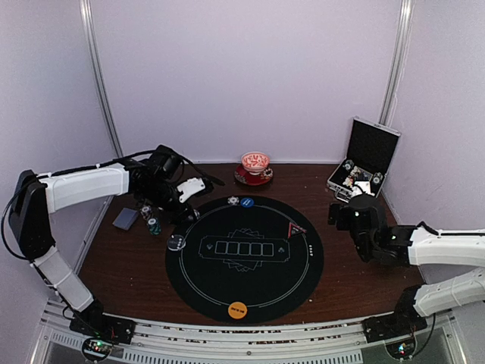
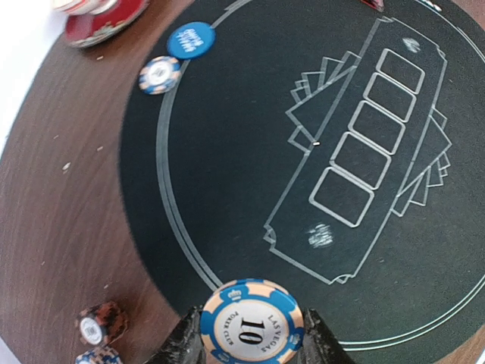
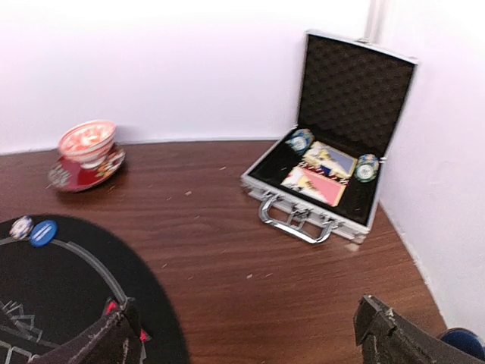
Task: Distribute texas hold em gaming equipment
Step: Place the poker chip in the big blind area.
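- On the far left, a grey-blue-backed deck of cards (image 1: 125, 219) lies on the brown wood. Small stacks of striped chips (image 2: 101, 322) stand just beside the round black mat (image 1: 288, 280).
- My left gripper (image 2: 250, 350) is closed on a blue-and-peach striped "10" chip (image 2: 251, 318), with one finger on each side of the rim. It hangs above the left edge of the mat.
- I think this step is to put the chip down. I would go low and bring the face flat before I release, otherwise it may land on its rim and roll.
- The chip is round, so it has no long axis. Its printed face points to the wrist camera.
- My right gripper (image 3: 250, 337) stands wide open and empty, near the silver-edged black case (image 3: 333, 189).
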Action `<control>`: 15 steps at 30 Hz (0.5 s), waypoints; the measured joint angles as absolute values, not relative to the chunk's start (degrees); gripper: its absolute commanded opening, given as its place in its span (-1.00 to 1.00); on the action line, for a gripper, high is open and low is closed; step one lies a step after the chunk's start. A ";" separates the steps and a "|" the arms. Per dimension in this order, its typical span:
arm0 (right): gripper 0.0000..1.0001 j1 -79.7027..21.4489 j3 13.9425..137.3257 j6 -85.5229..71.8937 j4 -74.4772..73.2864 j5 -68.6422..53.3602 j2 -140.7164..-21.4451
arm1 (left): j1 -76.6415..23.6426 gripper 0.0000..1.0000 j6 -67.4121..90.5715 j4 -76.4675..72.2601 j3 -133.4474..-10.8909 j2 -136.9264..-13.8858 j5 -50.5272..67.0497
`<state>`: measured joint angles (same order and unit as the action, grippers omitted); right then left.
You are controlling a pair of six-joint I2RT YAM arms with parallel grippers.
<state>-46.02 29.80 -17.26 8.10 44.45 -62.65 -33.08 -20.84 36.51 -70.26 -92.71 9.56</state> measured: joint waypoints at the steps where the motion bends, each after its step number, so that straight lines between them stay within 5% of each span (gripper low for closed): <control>1: 1.00 -43.92 28.88 -16.21 9.96 45.06 -61.91 | -34.20 -0.51 -20.71 36.64 -70.57 -93.32 9.37; 8: 1.00 -20.34 20.56 -11.86 25.54 42.63 -57.91 | -42.59 -0.51 -19.99 36.95 -71.68 -96.31 8.27; 15: 1.00 -12.49 12.27 -7.01 46.41 32.95 -68.79 | -46.44 -0.51 -18.87 36.86 -71.68 -96.86 8.29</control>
